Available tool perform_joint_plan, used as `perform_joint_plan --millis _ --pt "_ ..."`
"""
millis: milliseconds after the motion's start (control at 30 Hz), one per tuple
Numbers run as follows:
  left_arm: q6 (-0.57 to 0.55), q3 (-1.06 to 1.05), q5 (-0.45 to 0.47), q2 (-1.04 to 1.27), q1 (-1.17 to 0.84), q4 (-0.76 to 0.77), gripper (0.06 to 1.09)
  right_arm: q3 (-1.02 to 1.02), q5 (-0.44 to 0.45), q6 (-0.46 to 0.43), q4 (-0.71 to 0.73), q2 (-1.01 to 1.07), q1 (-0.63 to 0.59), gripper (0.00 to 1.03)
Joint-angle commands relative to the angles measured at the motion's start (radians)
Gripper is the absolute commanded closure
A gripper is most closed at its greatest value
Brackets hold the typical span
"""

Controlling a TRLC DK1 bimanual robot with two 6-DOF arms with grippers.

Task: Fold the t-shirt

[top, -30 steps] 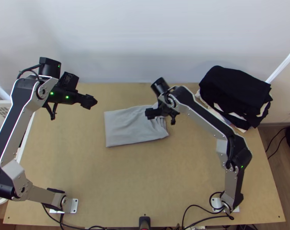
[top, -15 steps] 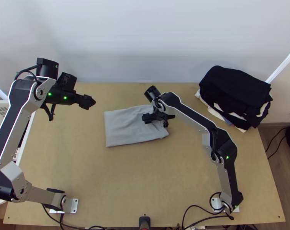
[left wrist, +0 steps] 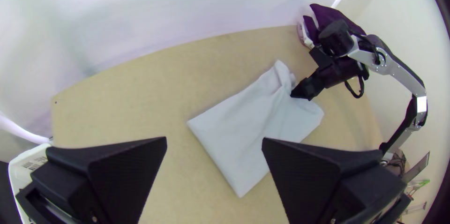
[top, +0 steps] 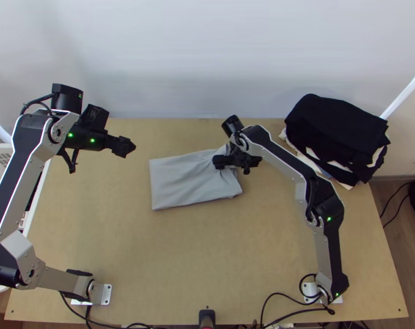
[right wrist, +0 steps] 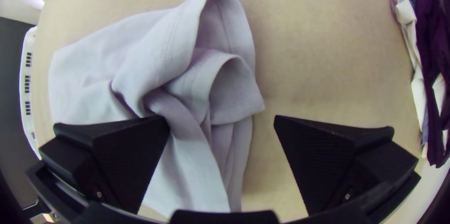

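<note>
Carefully, we should neaten the bunched end of the grey t-shirt (top: 185, 183), which lies as a rough folded rectangle on the tabletop (top: 207, 257). Our right tool (right wrist: 220, 120) is spread at that end, one finger over cloth, the other beyond its edge. We'd best pinch only the loose stitched hem (right wrist: 232, 46), shallowly, so lower layers don't drag, then lay it flat. Our left tool (left wrist: 214, 139), also spread, hangs apart from the cloth.

Two table-mounted arms (top: 284, 159) and trailing cables (top: 281, 293) suggest a robotics lab.
</note>
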Motion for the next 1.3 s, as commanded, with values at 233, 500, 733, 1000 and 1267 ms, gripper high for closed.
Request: perform_joint_plan --millis 233,500,733,1000,1267 --pt "0.015 -0.015 -0.003 -0.031 0.009 -0.011 0.1 -0.054 -0.229 0.056 -0.003 0.024 -0.062 0.03" --pt "0.015 -0.006 -0.003 -0.036 0.012 -0.02 0.1 -0.072 -0.354 0.059 0.035 0.055 -0.114 0.04" --pt "0.021 -0.009 -0.004 -0.045 0.029 -0.032 0.1 -0.107 -0.36 0.044 0.075 0.07 -0.143 0.04" --pt "0.025 -0.006 -0.004 -0.048 0.032 -0.041 0.1 -0.118 -0.455 0.021 0.08 0.104 -0.152 0.04" --pt "0.025 -0.003 -0.004 -0.054 0.036 -0.052 0.1 -0.117 -0.584 0.013 0.115 0.143 -0.091 0.04"
